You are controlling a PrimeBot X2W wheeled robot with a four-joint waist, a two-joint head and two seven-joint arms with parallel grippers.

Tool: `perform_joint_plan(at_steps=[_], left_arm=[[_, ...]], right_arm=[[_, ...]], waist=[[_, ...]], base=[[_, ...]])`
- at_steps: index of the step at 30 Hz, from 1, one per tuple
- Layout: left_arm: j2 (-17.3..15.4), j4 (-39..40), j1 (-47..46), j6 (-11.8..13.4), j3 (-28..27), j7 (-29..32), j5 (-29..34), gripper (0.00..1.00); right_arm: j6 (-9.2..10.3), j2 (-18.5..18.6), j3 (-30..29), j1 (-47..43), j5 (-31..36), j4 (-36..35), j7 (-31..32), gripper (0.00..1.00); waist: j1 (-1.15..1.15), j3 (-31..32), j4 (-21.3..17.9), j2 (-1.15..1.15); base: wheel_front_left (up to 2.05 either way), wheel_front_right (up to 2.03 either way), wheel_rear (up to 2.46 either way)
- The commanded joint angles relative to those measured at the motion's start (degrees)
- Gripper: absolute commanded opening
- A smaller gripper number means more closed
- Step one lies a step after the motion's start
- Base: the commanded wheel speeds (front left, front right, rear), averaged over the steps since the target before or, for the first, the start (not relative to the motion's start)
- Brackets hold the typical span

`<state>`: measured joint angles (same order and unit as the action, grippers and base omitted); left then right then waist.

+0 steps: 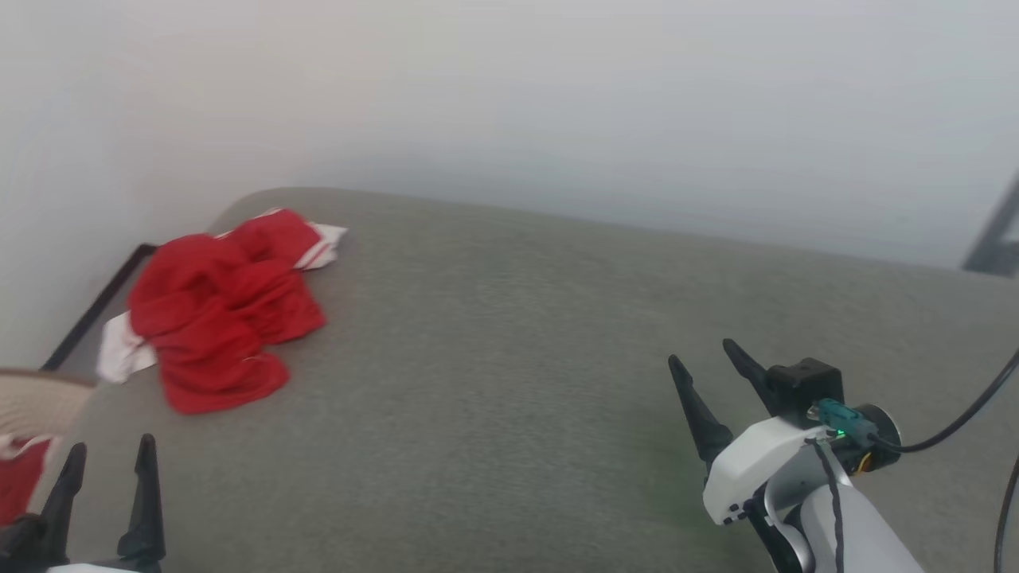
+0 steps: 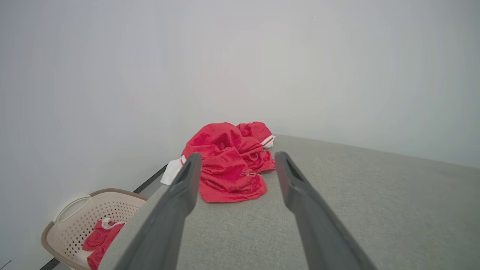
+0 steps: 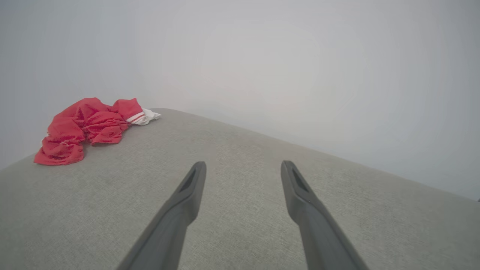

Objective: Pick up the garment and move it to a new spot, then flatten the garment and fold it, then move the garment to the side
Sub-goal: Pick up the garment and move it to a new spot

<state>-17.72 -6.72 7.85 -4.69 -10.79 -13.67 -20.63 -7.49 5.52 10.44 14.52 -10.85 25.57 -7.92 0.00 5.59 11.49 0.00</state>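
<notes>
Crumpled red garment (image 1: pixel 223 306) lies heaped at far left corner of grey fabric-covered table (image 1: pixel 509 398). White striped sleeve end pokes out toward wall.

Left gripper (image 1: pixel 111 446) sits low at near left edge, fingers spread wide, holding nothing. Garment lies ahead of them, apart, not touching. Left wrist view: garment (image 2: pixel 228 165) framed between the two fingers.

Right gripper (image 1: pixel 702 354) at near right, fingers spread wide, holding nothing. Right wrist view: garment (image 3: pixel 82 127) well apart, off to upper left.

Perforated beige basket (image 2: pixel 75 210) beside table holds another red cloth (image 2: pixel 99 240).
</notes>
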Motion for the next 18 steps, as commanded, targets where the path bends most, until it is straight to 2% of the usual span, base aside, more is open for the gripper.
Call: perform_joint_plan(at_steps=[1, 8, 12, 18], left_arm=[[-0.18, 0.5, 0.67, 0.37, -0.24, 0.29, -0.27, 1.0], [-0.41, 2.47, 1.87, 0.97, -0.19, 1.19, -0.56, 1.0], [-0.31, 3.16, 1.66, 1.09, -0.05, 1.61, -1.08, 1.0], [-2.41, 2.25, -2.45, 0.29, 1.41, 3.99, -0.79, 1.0]], right_arm=[[0.0, -0.09, 0.26, 0.6, -0.34, 0.41, -0.45, 1.0], [0.0, -0.44, 1.12, 1.21, -0.81, 2.01, -1.41, 1.0], [0.0, -0.47, 1.12, 1.58, -0.72, 2.38, -1.7, 1.0], [0.0, 0.49, 0.31, 2.38, -0.35, 1.91, -1.2, 1.0]], waist=[[0.0, 0.54, 2.52, 0.0], [0.0, 0.71, 5.59, 0.0], [0.0, 0.38, 6.1, 0.0], [0.0, -1.08, 6.09, 0.0]], base=[[0.0, 0.0, 0.0], [0.0, 0.0, 0.0], [0.0, 0.0, 0.0], [0.0, 0.0, 0.0]])
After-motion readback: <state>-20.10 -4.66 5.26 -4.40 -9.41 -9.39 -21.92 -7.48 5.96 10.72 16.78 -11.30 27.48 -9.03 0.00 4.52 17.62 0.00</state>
